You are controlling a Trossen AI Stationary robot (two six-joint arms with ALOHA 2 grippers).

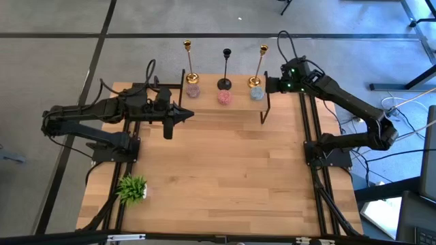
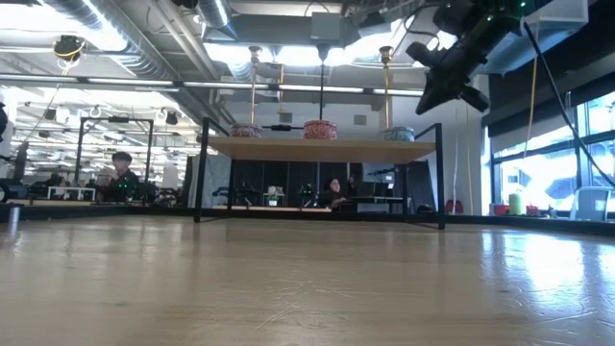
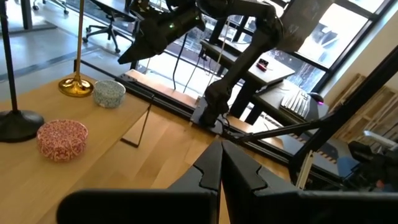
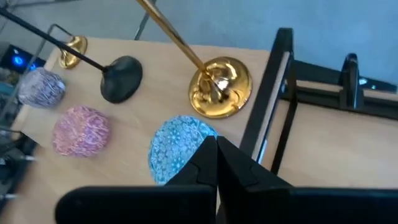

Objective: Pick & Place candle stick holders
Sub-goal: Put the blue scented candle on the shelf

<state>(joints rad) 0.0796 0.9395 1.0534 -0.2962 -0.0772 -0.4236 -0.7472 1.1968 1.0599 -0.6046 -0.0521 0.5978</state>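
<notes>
We see three candlesticks standing in a row on a small raised shelf [image 1: 225, 109] at the far edge of the wooden surface [image 1: 225, 177]: a gold candlestick [image 1: 190, 62] on the left, a black candlestick [image 1: 225, 68] in the middle and a second gold candlestick [image 1: 259, 67] on the right. In front of each base sits a small round patterned block: a greyish one [image 1: 193, 90], a pink one [image 1: 225, 98] and a blue one [image 1: 256, 93]. Our right hand [image 1: 270, 84] hangs clenched and empty just beside the right gold candlestick, above the shelf's end. Our left hand [image 1: 185, 114] is clenched too, holding nothing, near the shelf's left end. A small green plant [image 1: 132, 188] sits at the near left corner.
</notes>
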